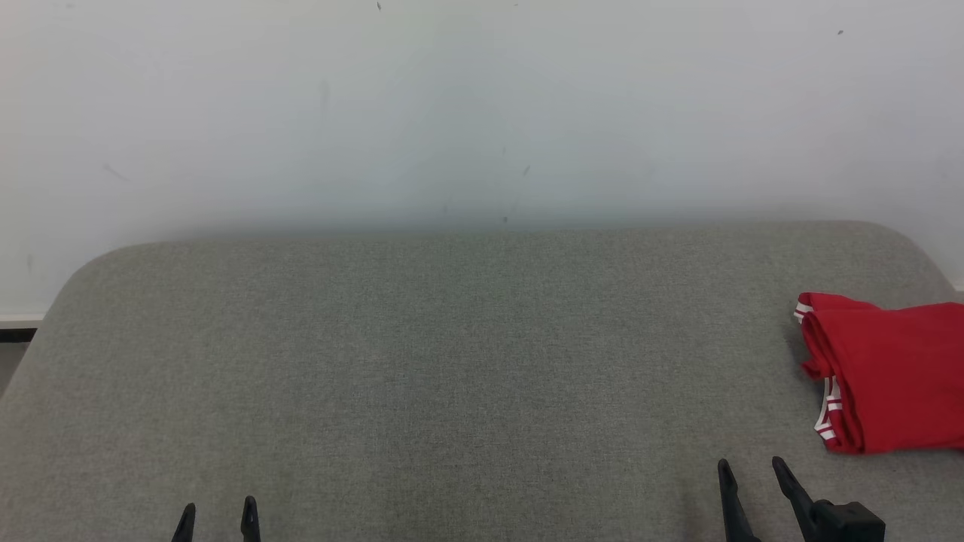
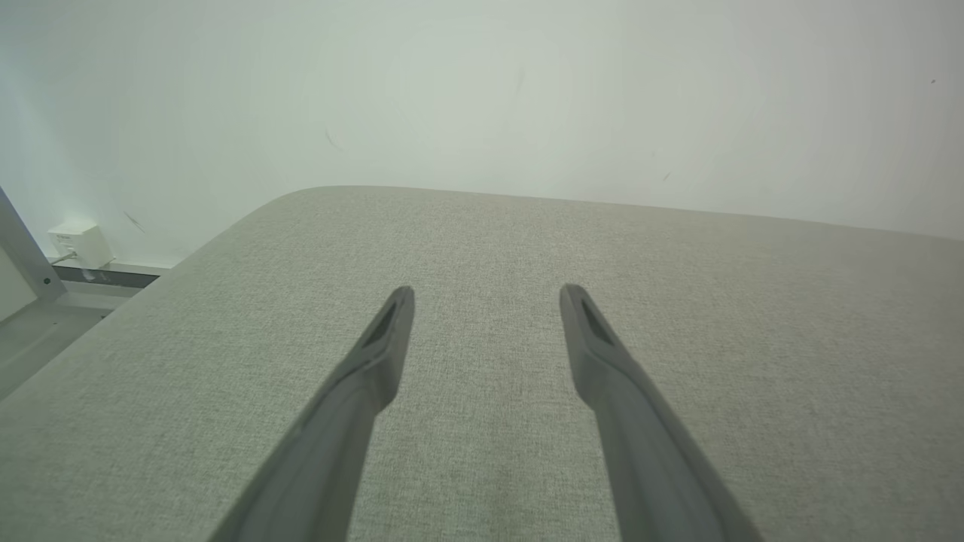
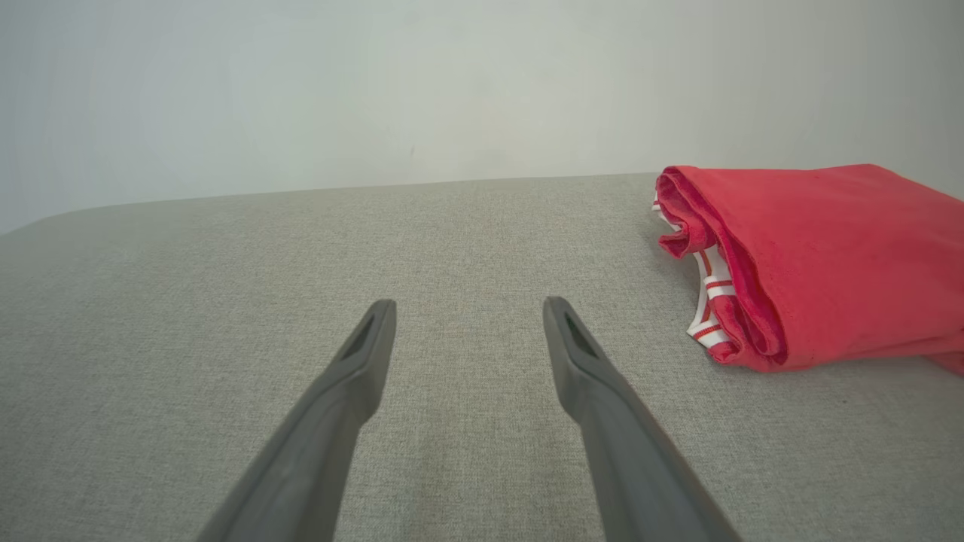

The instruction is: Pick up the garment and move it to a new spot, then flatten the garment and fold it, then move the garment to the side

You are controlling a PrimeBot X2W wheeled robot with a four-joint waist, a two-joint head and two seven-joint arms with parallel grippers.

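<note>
The garment point(image 1: 889, 373) is red with white-striped trim, folded into a compact stack at the right edge of the grey padded table point(image 1: 452, 361). In the right wrist view the garment point(image 3: 821, 263) lies ahead and to the right of the fingers, not touching them. My right gripper point(image 1: 751, 467) stands open near the front edge, to the left of and nearer than the garment, with nothing between its fingers point(image 3: 361, 354). My left gripper point(image 1: 218, 512) is open at the lower left, far from the garment, its fingers point(image 2: 384, 339) over bare fabric.
A pale wall point(image 1: 482, 113) rises directly behind the table. The table has rounded far corners. Off its left side, a white box point(image 2: 75, 242) sits on a ledge by a grey metal post point(image 2: 22, 248).
</note>
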